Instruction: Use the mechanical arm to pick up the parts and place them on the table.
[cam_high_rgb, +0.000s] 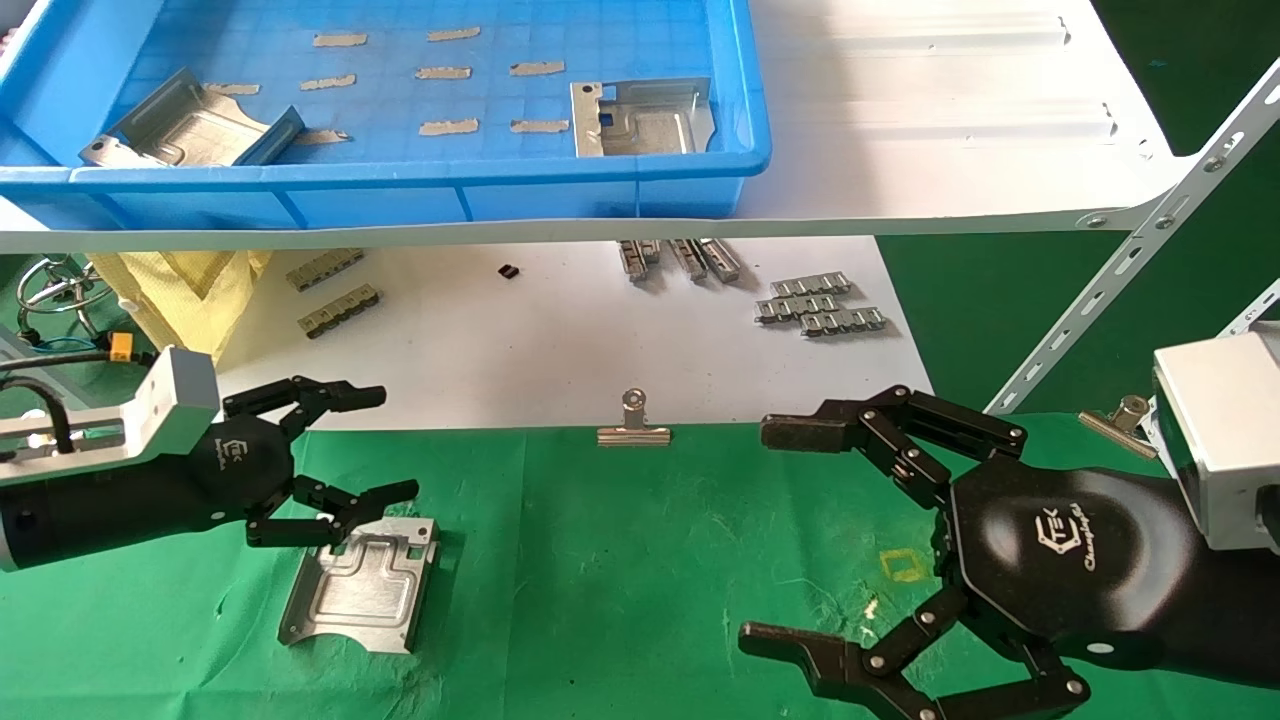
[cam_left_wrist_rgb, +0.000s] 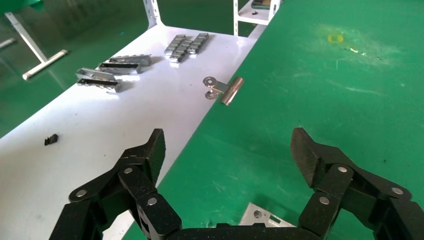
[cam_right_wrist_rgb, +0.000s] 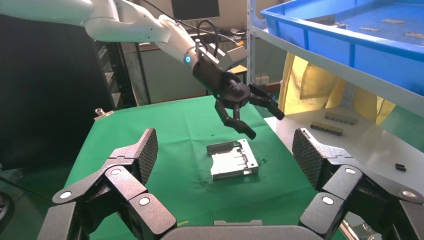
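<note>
Above the part (cam_high_rgb: 360, 582), left tool (cam_high_rgb: 345, 450) spread, clear of it

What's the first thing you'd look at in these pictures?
Two shiny black claws grab the eye: the left gripper hangs open just above a silver metal plate lying flat on the green table, and the right gripper is spread wide open over the cloth on the other side. Next comes the big blue bin up on the white shelf, with two more silver plates inside.
</note>
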